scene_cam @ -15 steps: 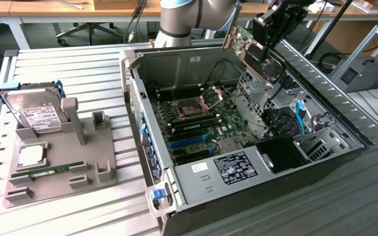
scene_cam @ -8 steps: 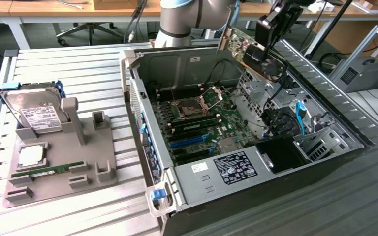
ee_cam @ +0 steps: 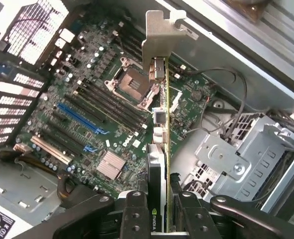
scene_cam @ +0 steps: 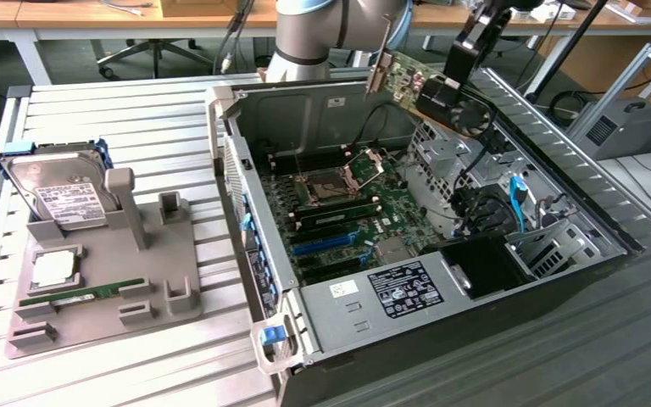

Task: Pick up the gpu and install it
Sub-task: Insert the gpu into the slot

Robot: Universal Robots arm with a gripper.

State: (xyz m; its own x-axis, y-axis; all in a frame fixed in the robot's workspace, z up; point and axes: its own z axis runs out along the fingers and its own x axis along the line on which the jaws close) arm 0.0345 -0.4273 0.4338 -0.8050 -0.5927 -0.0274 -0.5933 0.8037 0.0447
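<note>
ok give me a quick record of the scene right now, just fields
gripper: shut on the gpu
gpu state: held in the air over the open computer case, tilted, not seated
below the gpu: motherboard
exterior view's left: grey holder with hard drive and RAM stick

Green semi-gloss circuit board on the gpu [scene_cam: 436, 91], its cooler matt black plastic, its bracket [ee_cam: 158, 35] bare silver metal. The case [scene_cam: 348, 331]: smooth grey sheet metal. The table [scene_cam: 111, 102]: ribbed pale metal slats. The holder [scene_cam: 105, 267]: matt grey plastic. The hard drive [scene_cam: 60, 191]: shiny metal, white paper label.
</note>
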